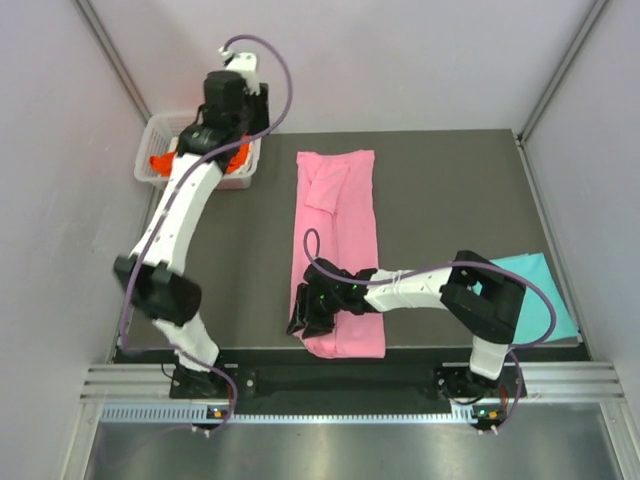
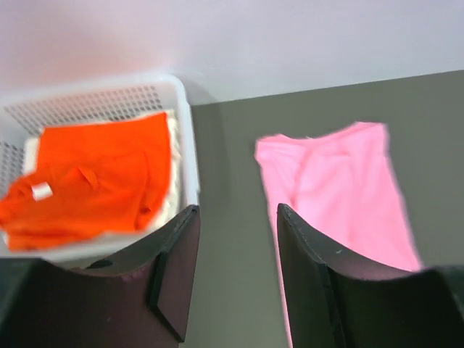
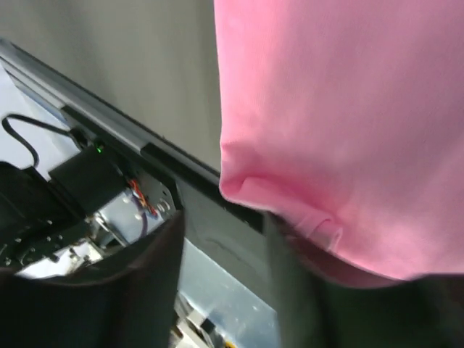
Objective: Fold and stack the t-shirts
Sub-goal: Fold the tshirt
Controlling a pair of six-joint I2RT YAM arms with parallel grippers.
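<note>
Three t-shirts: pink t-shirt (image 1: pixel 340 230) folded long at mid-table (image 1: pixel 450 180); teal t-shirt (image 1: pixel 535 285) at right edge; orange t-shirt (image 2: pixel 94 181) in white mesh basket (image 2: pixel 185 109); left gripper (image 2: pixel 235 217) parted, empty; right gripper (image 3: pixel 225 246) parted at pink hem.

My left arm (image 1: pixel 185 205) and right arm (image 1: pixel 410 290) have white links and black joints. A thin purple cable (image 1: pixel 290 72) loops along each one. The fingers (image 2: pixel 174 275) of my left end effector (image 2: pixel 237 217) are dark, flat and matte. Those of the right end effector (image 3: pixel 221 246) look the same.
</note>
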